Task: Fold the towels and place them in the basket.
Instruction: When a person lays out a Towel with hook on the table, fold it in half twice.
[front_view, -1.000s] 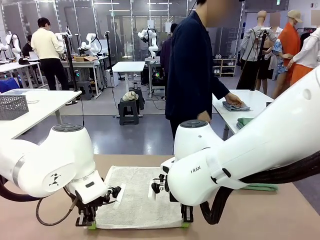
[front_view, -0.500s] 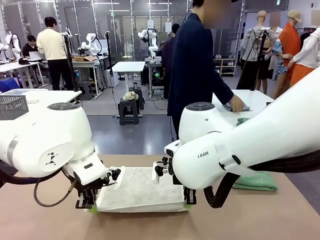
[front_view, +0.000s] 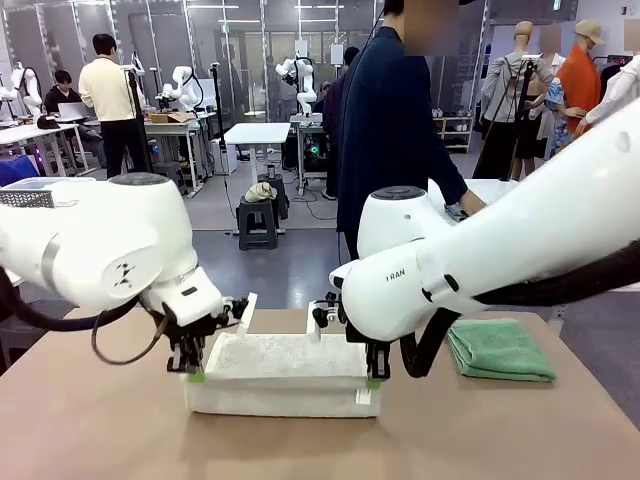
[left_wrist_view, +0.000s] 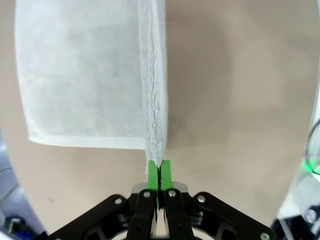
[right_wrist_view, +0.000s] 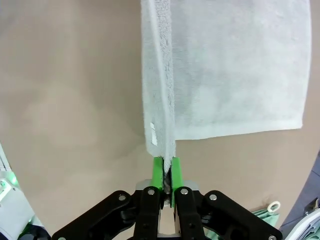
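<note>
A cream-white towel (front_view: 280, 370) hangs lifted over the brown table, its near edge held up by both grippers and its lower part draping to the tabletop. My left gripper (front_view: 196, 375) is shut on the towel's left corner; the left wrist view has its green pads (left_wrist_view: 159, 172) pinched on the towel (left_wrist_view: 85, 75). My right gripper (front_view: 373, 380) is shut on the right corner, and in the right wrist view the pads (right_wrist_view: 165, 172) clamp the towel (right_wrist_view: 225, 65). A folded green towel (front_view: 498, 350) lies at the table's right. The basket is partly in view.
A person in a dark jacket (front_view: 390, 130) stands beyond the table's far edge, turned toward a white side table (front_view: 500, 190). A pale grey lattice basket (front_view: 25, 198) sits on a white table at the left.
Both grippers have lifted the towel's near edge and carried it away from me toward the far side, so the towel now stands doubled. The person has turned further right.
</note>
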